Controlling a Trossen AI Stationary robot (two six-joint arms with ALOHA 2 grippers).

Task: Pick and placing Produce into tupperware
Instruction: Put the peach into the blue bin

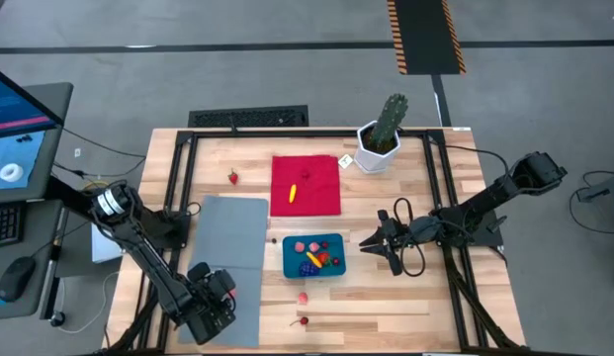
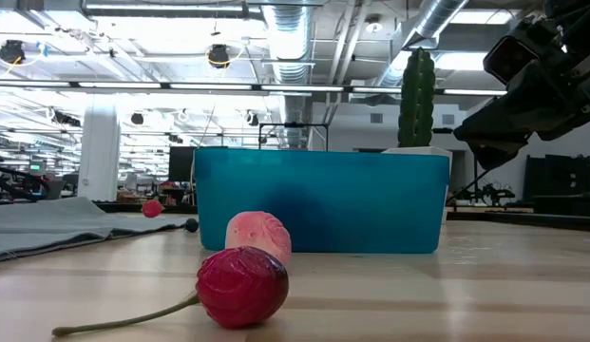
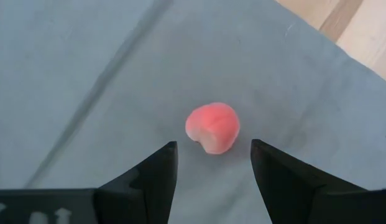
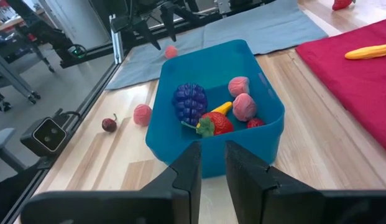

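My left gripper [image 3: 214, 146] hangs open over the grey mat [image 1: 232, 237], pointing steeply down. Its fingers stand on either side of a pink piece of produce [image 3: 212, 127] that rests on the mat, without touching it. The teal tupperware [image 1: 314, 255] holds a blue-purple cluster [image 4: 190, 102], a strawberry [image 4: 214, 123], pink pieces [image 4: 244, 106] and a yellow piece. My right gripper [image 4: 211, 165] waits just right of the tupperware, open by a narrow gap with nothing in it. A pink piece [image 1: 303, 296] and a cherry [image 1: 304, 320] lie on the wood near the front edge.
A red cloth [image 1: 307, 185] behind the tupperware carries a yellow banana-like piece [image 1: 293, 193]. A strawberry [image 1: 233, 177] lies on the wood left of the cloth. A cactus in a white pot [image 1: 383, 133] stands at the back edge, just right of the cloth.
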